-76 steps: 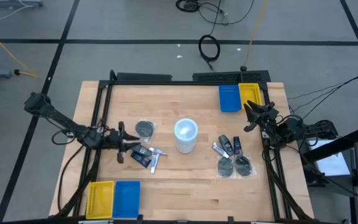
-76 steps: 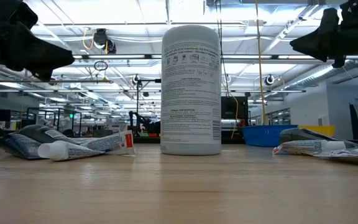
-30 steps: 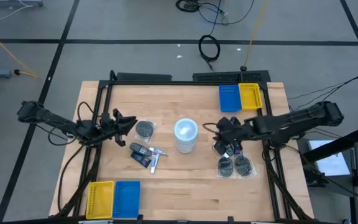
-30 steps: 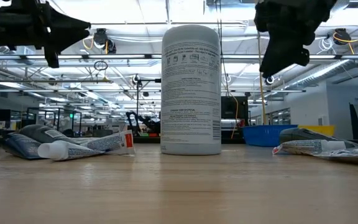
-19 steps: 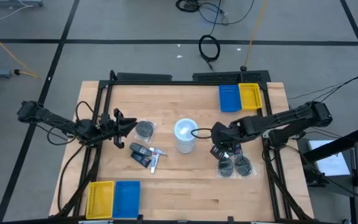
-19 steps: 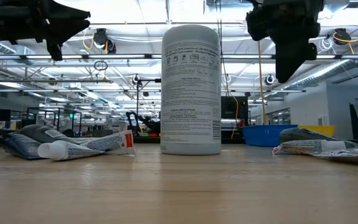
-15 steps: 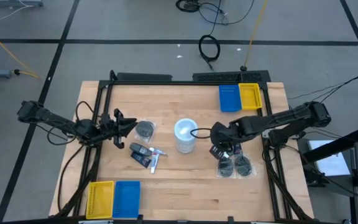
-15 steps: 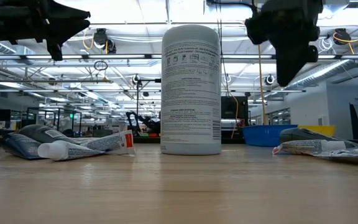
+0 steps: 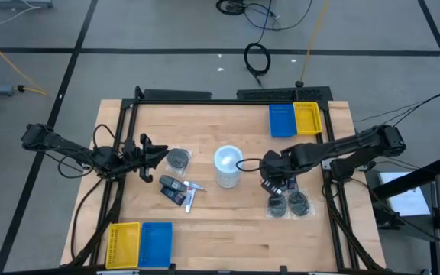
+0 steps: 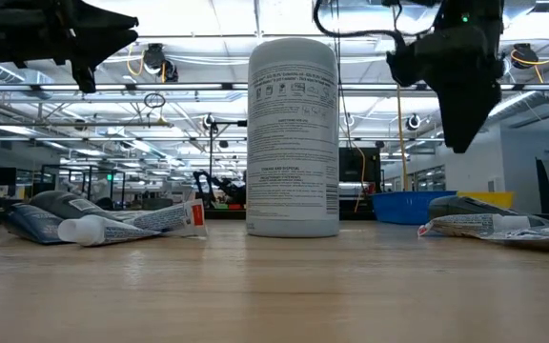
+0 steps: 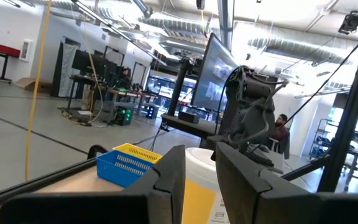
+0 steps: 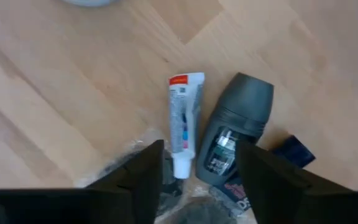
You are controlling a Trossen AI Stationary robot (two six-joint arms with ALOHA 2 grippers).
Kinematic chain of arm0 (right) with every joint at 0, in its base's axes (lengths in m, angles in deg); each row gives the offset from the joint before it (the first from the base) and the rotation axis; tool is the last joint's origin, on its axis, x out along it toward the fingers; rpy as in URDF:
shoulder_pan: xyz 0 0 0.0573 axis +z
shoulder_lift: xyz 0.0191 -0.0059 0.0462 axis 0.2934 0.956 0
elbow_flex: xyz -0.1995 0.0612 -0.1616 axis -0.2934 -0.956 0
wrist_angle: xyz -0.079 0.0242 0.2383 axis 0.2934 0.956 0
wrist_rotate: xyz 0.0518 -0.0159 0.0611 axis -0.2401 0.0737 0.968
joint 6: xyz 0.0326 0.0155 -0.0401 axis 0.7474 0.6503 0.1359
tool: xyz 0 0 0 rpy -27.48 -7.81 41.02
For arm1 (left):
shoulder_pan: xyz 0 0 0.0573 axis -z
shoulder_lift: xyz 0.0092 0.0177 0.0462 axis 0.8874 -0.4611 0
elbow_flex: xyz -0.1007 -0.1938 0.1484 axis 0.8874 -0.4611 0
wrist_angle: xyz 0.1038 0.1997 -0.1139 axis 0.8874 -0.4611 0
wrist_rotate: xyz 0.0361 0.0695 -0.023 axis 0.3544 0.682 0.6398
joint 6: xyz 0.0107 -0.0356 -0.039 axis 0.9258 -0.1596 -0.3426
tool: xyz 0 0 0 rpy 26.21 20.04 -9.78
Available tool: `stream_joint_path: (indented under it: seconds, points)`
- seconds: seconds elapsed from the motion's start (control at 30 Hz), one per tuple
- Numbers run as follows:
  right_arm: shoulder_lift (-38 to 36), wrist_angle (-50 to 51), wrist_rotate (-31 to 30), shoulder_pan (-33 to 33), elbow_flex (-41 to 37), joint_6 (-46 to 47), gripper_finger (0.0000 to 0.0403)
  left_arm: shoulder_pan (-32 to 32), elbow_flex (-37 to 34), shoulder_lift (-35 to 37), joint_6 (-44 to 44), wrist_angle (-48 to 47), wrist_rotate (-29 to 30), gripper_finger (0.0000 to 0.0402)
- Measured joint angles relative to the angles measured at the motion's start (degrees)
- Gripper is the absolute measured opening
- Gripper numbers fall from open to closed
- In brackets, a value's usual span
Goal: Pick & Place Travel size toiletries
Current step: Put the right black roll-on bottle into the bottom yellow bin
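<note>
The toiletries lie in two groups on the wooden table. On the left are a dark disc (image 9: 178,159) and small bottles and tubes (image 9: 179,191). On the right are two dark discs (image 9: 289,205), a white tube with a red end (image 12: 183,121) and a dark grey bottle (image 12: 235,134). My right gripper (image 9: 272,182) hangs open above the tube and bottle, fingers pointing down, touching nothing; the right wrist view (image 12: 201,186) shows its fingers on either side of them. My left gripper (image 9: 156,153) is open, held level above the table just left of the left disc.
A tall white cylinder (image 9: 228,164) stands upright at the table's middle, between the two groups. Blue and yellow trays sit at the far right (image 9: 295,120) and the near left (image 9: 140,244). A black frame runs along the table's edges.
My right gripper has gone toward the table's left and near side, over the right group of toiletries. It has tipped its fingers downward and come lower above the tube and bottle. The toiletries have not moved.
</note>
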Motion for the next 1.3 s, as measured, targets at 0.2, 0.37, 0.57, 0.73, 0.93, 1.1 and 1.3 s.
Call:
stream_joint_path:
  seconds: [0.2,0.37,0.57,0.73,0.93,1.1,1.3]
  points:
    - [0.00,-1.51,1.47,-0.20,-3.16,-1.29,0.0239,0.00,0.00,-0.02,-0.04,-0.69,-0.04,0.0088]
    - [0.00,-2.95,1.42,-1.52,-4.41,-1.30,0.0251,0.00,0.00,0.00,-0.04,-0.68,-0.02,0.0088]
    - [-0.02,-6.53,1.44,-4.00,-6.95,-2.24,0.0251,0.00,0.00,0.00,-0.07,-0.70,-0.02,0.0088]
    - [-0.02,-7.67,1.57,-6.21,-9.13,-3.23,0.0251,0.00,0.00,0.00,-0.09,-0.72,-0.02,0.0088]
    - [-0.02,-8.40,1.63,-8.25,-9.55,-5.22,0.0251,0.00,0.00,0.00,-0.09,-0.74,-0.02,0.0088]
    - [-0.02,-10.00,1.68,-8.59,-9.57,-5.91,0.0251,0.00,0.00,0.00,-0.09,-0.74,-0.02,0.0088]
    - [-0.02,-10.41,1.68,-8.59,-10.15,-6.24,0.0252,0.00,-0.02,0.00,-0.09,-0.83,-0.02,0.0088]
